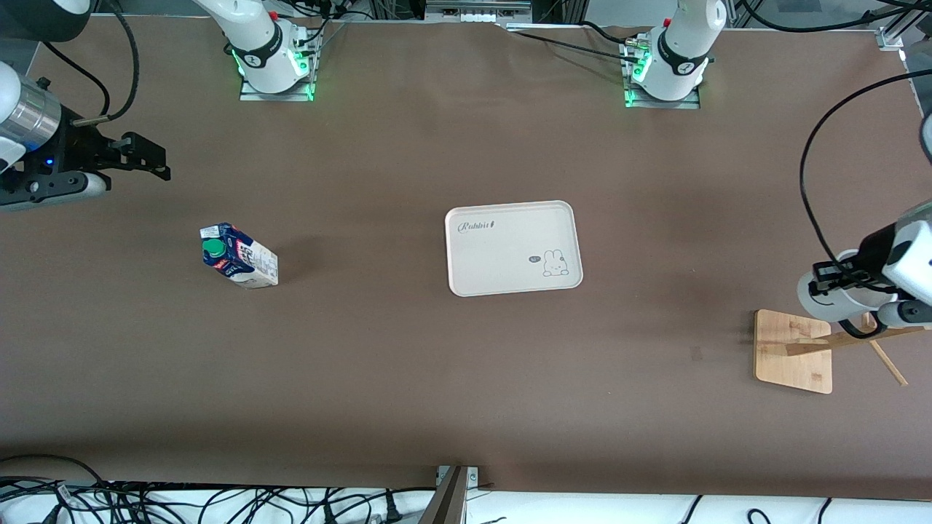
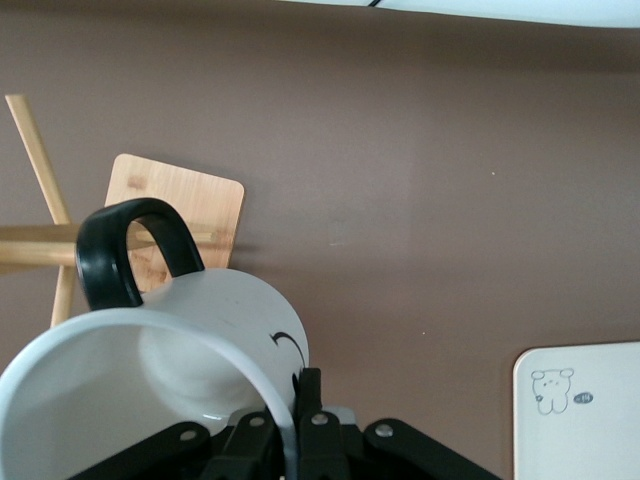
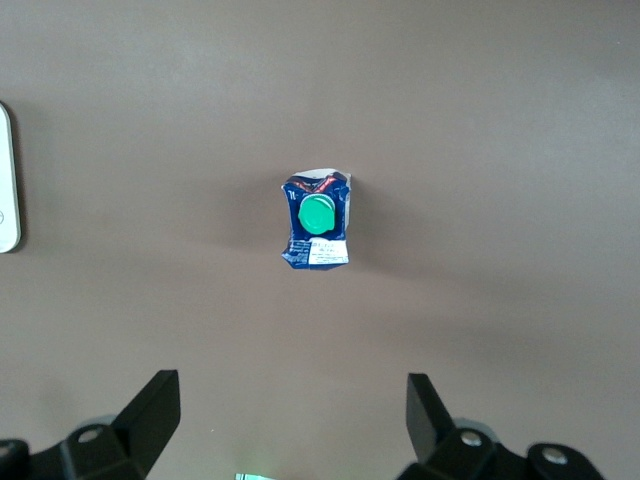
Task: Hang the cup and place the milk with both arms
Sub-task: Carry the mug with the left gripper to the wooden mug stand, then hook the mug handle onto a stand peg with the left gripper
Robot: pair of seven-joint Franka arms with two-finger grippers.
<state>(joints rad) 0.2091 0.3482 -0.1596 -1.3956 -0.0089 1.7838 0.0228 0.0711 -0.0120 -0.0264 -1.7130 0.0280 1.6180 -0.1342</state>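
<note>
The milk (image 1: 239, 256), a dark-blue and white carton with a green cap, stands on the table toward the right arm's end. It also shows in the right wrist view (image 3: 318, 222). My right gripper (image 1: 153, 159) is open and empty, up in the air over bare table beside the milk and apart from it; its open jaws show in its own view (image 3: 293, 400). My left gripper (image 1: 837, 280) is shut on the rim of the white cup (image 1: 819, 298). In the left wrist view (image 2: 300, 385) the cup (image 2: 200, 340) has its black handle (image 2: 130, 250) close to a peg of the wooden rack (image 2: 190, 200).
A white tray (image 1: 513, 247) with a rabbit print lies mid-table; its edge shows in both wrist views (image 2: 580, 410) (image 3: 6, 180). The wooden rack (image 1: 792, 349) stands at the left arm's end, with slanted pegs.
</note>
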